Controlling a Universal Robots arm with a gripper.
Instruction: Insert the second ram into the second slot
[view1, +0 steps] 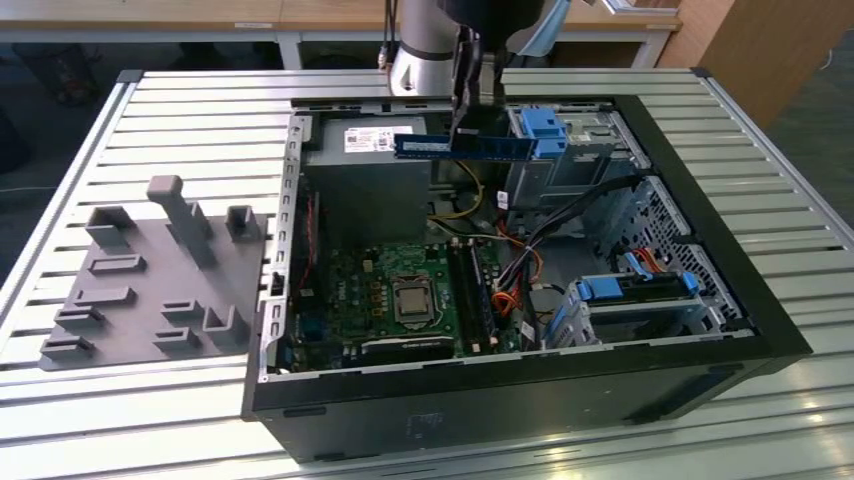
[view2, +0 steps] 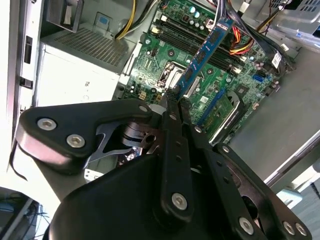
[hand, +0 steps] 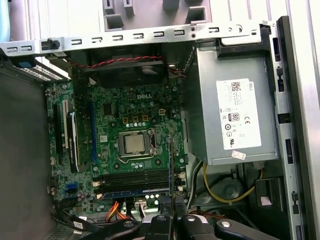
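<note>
Black gripper (view1: 470, 122) clamps long, thin, blue circuit-board second ram (view1: 467, 147). Dark motherboard slots (view1: 475, 295) lie at its 6 o'clock, exterior view. Judgement: align ram parallel to slot, level.

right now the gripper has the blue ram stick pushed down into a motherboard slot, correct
No. The gripper does hold the blue ram stick, but it isn't in a slot: the exterior view shows it in the air, apart from the motherboard.
</note>
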